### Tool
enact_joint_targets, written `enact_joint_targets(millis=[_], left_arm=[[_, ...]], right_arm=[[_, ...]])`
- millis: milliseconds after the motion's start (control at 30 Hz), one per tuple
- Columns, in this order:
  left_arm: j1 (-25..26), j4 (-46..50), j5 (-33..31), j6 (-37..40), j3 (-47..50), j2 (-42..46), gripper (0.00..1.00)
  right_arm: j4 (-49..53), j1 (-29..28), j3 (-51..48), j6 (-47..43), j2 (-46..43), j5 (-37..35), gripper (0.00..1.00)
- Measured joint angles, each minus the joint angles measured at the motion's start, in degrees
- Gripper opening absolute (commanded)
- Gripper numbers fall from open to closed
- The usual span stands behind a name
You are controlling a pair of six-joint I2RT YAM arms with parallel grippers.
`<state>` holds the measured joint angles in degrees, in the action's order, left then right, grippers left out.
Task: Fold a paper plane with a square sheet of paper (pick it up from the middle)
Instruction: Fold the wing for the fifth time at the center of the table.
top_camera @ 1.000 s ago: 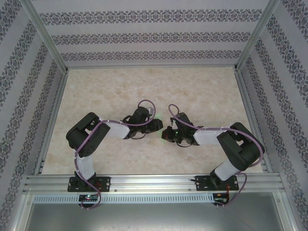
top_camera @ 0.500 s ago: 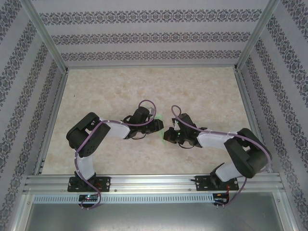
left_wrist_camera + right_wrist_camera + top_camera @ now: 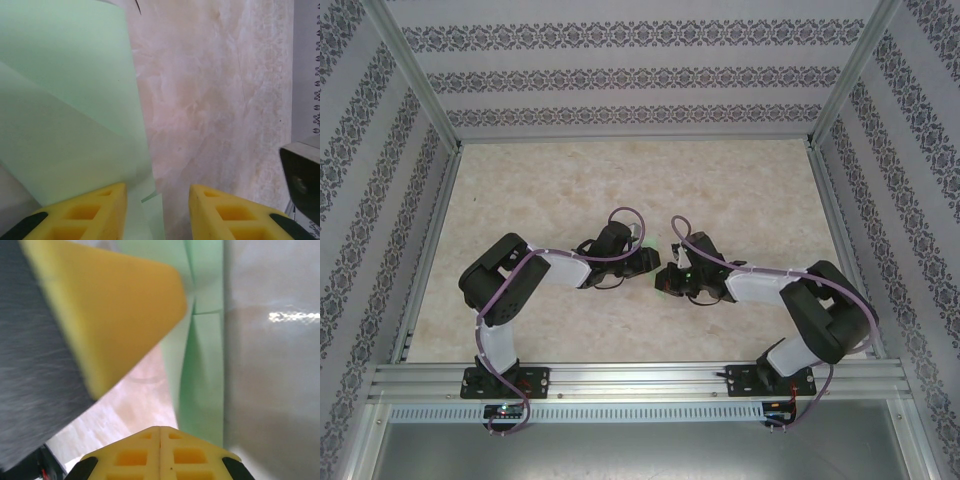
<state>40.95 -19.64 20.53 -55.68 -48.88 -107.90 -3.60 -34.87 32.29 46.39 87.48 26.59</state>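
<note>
1. The left gripper [image 3: 157,192] has its jaws parted. An edge of the pale green paper [image 3: 65,100] reaches into the gap beside one finger.
2. The right gripper [image 3: 160,431] is clenched, tips pressed together, with the creased paper just beyond them.
3. The two grippers meet at the middle of the table [image 3: 570,170].

Left claw [image 3: 157,195] parted, right claw [image 3: 160,434] closed.

Paper [image 3: 65,100]: pale green, plain. Finger pads [image 3: 95,212]: bright yellow. Table [image 3: 215,100]: marbled cream and pink. Walls [image 3: 620,80]: white, banded with what looks like grey-purple floral ornament. Arms [image 3: 560,268]: black and white. Cables [image 3: 620,213]: purple.
</note>
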Motion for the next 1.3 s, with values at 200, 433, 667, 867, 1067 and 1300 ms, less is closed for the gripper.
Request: enact_joint_targets(millis=[200, 433, 667, 867, 1067, 1300], left_arm=[[0.0, 0.0, 0.0, 0.2, -0.1, 0.0, 0.39], [0.0, 0.1, 0.0, 0.2, -0.1, 0.0, 0.39], [0.0, 0.2, 0.2, 0.2, -0.1, 0.0, 0.39], [0.1, 0.2, 0.2, 0.4, -0.1, 0.0, 0.38], [0.1, 0.7, 0.2, 0.4, -0.2, 0.0, 0.38], [0.1, 1.9, 0.2, 0.6, -0.9, -0.2, 0.37]], right_arm=[[1.3, 0.0, 1.0, -1.3, 0.9, -0.1, 0.06], [1.6, 1.0, 0.7, -2.4, 2.2, -0.4, 0.06], [-1.0, 1.8, -1.0, -2.3, 2.9, 0.3, 0.05], [-5.7, 2.4, -3.7, -1.0, 2.8, 1.9, 0.05], [-5.7, 2.4, -4.6, -1.1, 1.7, 2.5, 0.06], [-0.4, 2.4, -4.9, -2.7, -1.0, 2.8, 0.07]])
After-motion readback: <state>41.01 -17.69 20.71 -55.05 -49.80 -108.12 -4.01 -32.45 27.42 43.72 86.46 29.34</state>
